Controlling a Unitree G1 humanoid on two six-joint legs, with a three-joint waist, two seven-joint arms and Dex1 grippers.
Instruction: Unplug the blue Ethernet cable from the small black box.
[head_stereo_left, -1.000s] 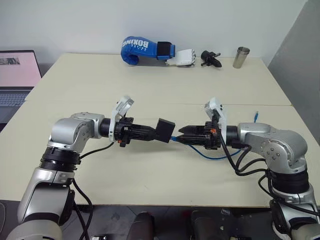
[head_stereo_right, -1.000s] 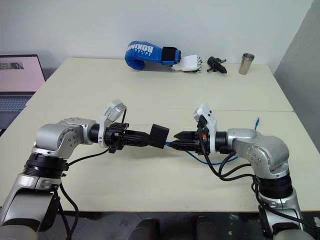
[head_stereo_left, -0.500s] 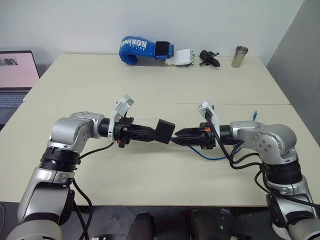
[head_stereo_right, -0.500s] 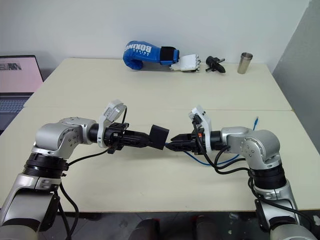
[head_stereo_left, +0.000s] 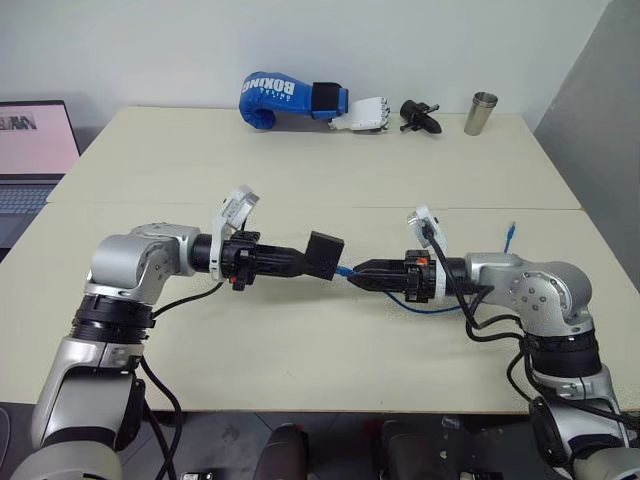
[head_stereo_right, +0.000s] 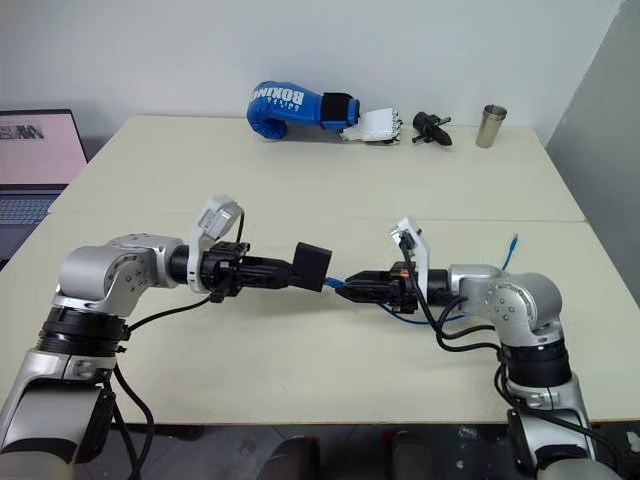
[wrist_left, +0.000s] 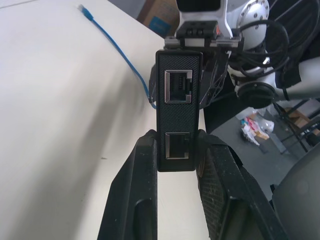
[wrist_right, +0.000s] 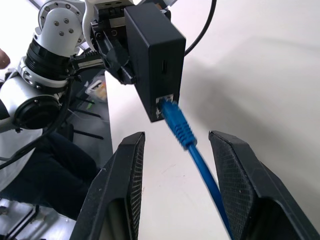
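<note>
Left gripper (head_stereo_left: 300, 262): its 2 black fingers (wrist_left: 135, 195) are pinched on the small black box (head_stereo_right: 311, 265), holding it above the cream table (head_stereo_left: 300, 350), about mid-table in the head views.

Box face: in the left wrist view 2 ports show on the box, 1 between the fingers and 1 beyond them.

Right gripper (wrist_right: 175, 165): fingers spread apart, 1 on each side of the blue Ethernet cable (wrist_right: 192, 150), which runs between them without touching either.

Cable plug: seated in a port on the box's side that faces the right gripper.

Cable run: from the box it passes under the right gripper, loops on the table near the right arm, and its free end lies toward the table's right edge.

Far edge: blue boxing glove (head_stereo_left: 280, 96), white hand-shaped object (head_stereo_left: 365, 115), small black item (head_stereo_left: 420, 117), possibly a tool, and metal cup (head_stereo_left: 481, 113) in 1 row.

Far left: open laptop (head_stereo_left: 35, 150).
</note>
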